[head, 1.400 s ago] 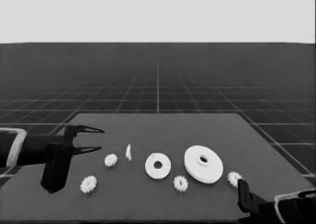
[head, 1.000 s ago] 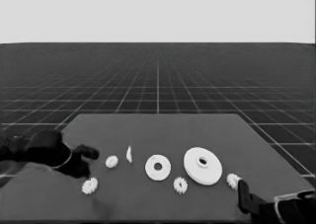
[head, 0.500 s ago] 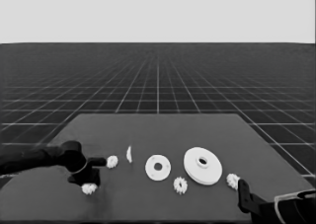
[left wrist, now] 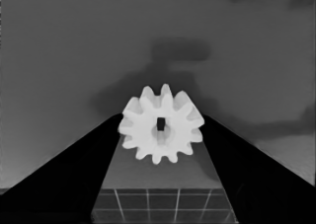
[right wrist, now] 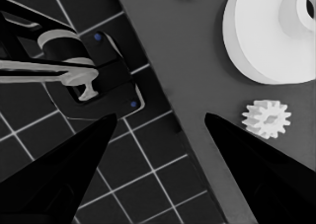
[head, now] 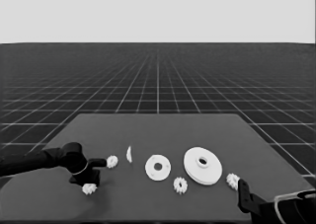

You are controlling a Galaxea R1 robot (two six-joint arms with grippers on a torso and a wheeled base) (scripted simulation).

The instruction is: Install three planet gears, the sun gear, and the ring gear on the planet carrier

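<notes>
Left tool [head: 91,180] down at desk [head: 158,128] left end, fingers either side of planet gear [left wrist: 161,124], touching its teeth. Gear sits on desk surface. Right tool [right wrist: 158,150] parked at near right corner, fingers spread wide, holding nothing.

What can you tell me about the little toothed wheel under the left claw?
The small gear is a white, matte-looking toothed wheel with blunt teeth around its rim and a small dark hole in the middle. It lies flat on the dark table near the front left corner. The left claw is down over it, one black finger on each side; whether they are touching it cannot be told.
</notes>
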